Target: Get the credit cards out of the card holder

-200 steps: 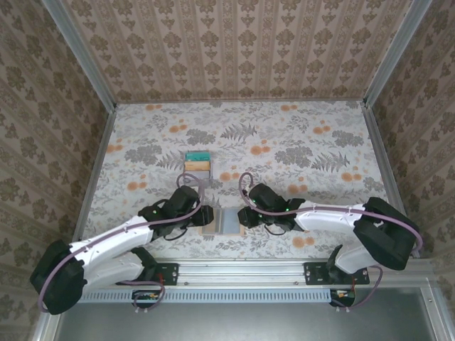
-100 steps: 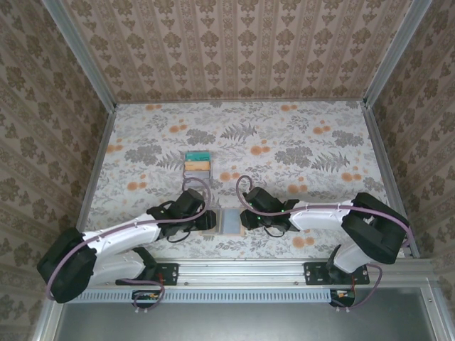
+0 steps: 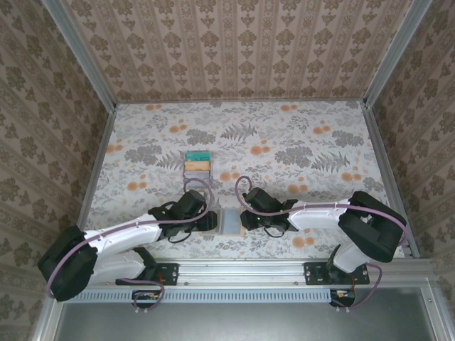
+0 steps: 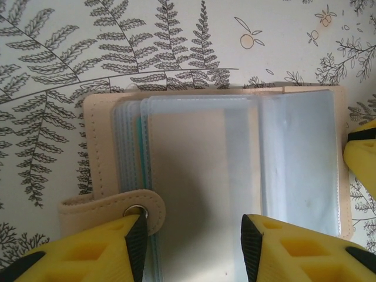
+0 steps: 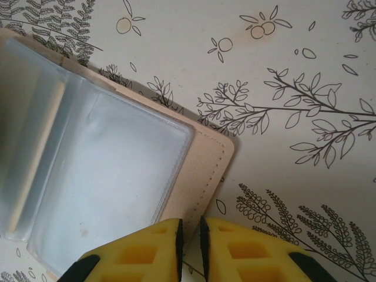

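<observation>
From above, both arms lie low and bend inward. The left fingers (image 3: 207, 219) and right fingers (image 3: 246, 222) flank the open card holder (image 3: 229, 222), close to the near edge of the tabletop (image 3: 313, 142). The credit cards (image 3: 197, 163) sit stacked farther out, with bare surface beyond them.

In the left wrist view, the left fingers (image 4: 117, 258) are about half open over the holder's near edge and hold nothing. One is beside the snap tab (image 4: 111, 205). A teal edge (image 4: 140, 153) shows among the clear sleeves (image 4: 294, 158).

In the right wrist view, the right fingers (image 5: 158, 247) are closed to a thin slit at the holder's tan rim. Whether they pinch it I cannot tell.
</observation>
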